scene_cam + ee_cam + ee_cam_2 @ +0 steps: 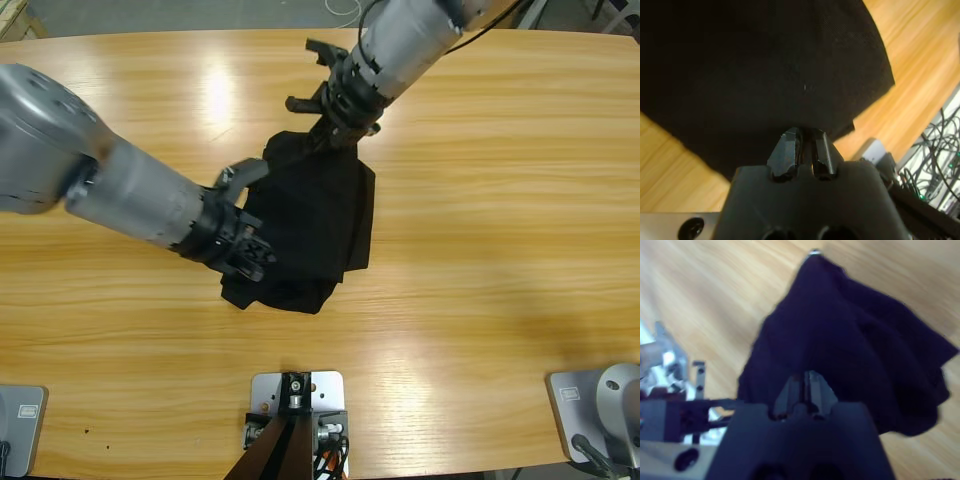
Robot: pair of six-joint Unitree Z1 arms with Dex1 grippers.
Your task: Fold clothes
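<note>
Shirt (320,220), black, is lying bunched near the middle of the wooden surface (500,250). Its upper corner is being drawn up into a peak, and its lower part is spreading in loose folds towards the near edge.

Left end effector (250,250), on the arm coming in from the left side, is gripping the shirt's lower left edge. In the left wrist view its jaws (804,137) are pressing together on the hem, with dark cloth (765,65) filling most of the view ahead.

Right end effector (340,135), on the arm reaching down from the top, is pinching the raised peak. In the right wrist view its jaws (805,382) are sitting almost together at the fabric (855,340), which is falling away in a slope.

Obstructions: the left arm's thick silver forearm is crossing the surface's left half, and the two end effectors are working near each other over the cloth.

Room: bare wood is stretching wide to the right and along the near side. In the left wrist view cables (940,145) are hanging beyond the surface's edge.
</note>
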